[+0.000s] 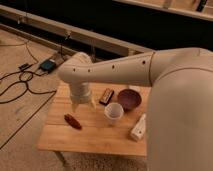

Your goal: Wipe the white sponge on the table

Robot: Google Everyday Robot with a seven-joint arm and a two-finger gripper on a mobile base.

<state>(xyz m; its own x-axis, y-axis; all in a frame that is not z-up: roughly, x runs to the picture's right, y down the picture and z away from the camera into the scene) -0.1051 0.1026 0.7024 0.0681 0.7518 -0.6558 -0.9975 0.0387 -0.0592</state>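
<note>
The robot's pale arm (125,67) fills the right of the room and reaches out over the table (90,137), a low top of wooden planks. I take the white cup (113,113) near the middle as my mark. The gripper (82,104) hangs to the cup's left, pointing down well above the wood. Whether it is wide or narrow I cannot tell.

A dark purple bowl (129,99) sits just behind the cup. A long white bottle (138,129) lies to its right, nearer the front edge. A dark flat block (106,96) rests behind and slightly left, and a small red-brown thing (72,121) lies left of the cup, past the gripper.

The white sponge (134,89) seems to be the small pale patch beyond the bowl at the far edge, well apart from the gripper. I judge that wiping has not begun: the sponge has yet to be reached, gripped and drawn across the planks.
</note>
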